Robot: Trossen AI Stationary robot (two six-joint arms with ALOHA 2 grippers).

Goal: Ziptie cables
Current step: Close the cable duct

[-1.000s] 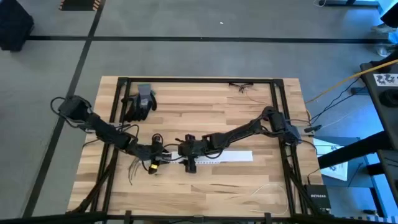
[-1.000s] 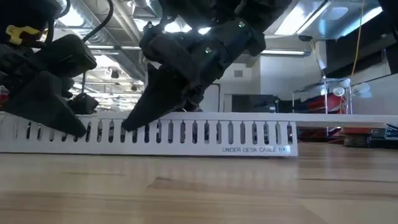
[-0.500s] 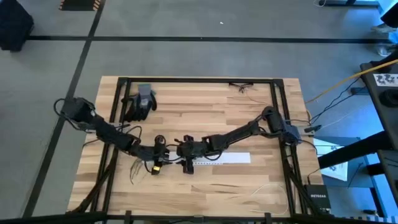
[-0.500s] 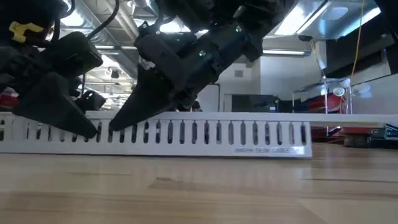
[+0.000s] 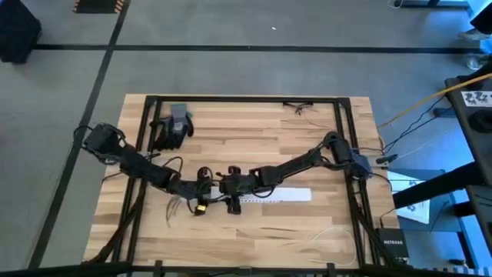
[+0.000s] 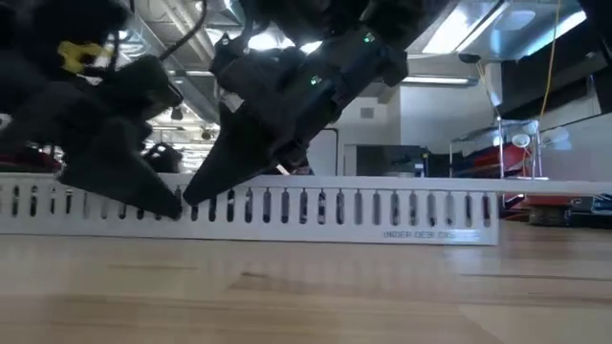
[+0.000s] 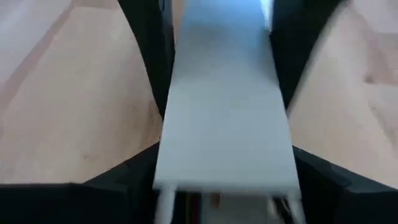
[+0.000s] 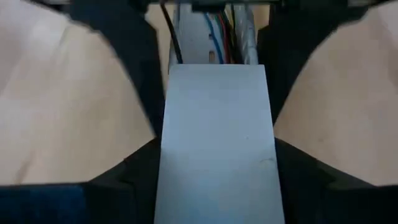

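Where the white slotted strip (image 6: 287, 205) is printed, "UNDER DESK CABLE" is read. It is grasped at its end by the left gripper (image 5: 201, 190) and right gripper (image 5: 233, 188), fingertips met above the wooden table (image 5: 307, 231).

White slotted strip (image 6: 287, 205); pale wooden table (image 5: 254, 231).

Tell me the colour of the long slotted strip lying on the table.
White, with dark slots along its length; the slotted strip shows best in the low view.

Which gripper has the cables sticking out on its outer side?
The left gripper: the cables splay past it toward the left edge. The right gripper has only the white tray beyond it.
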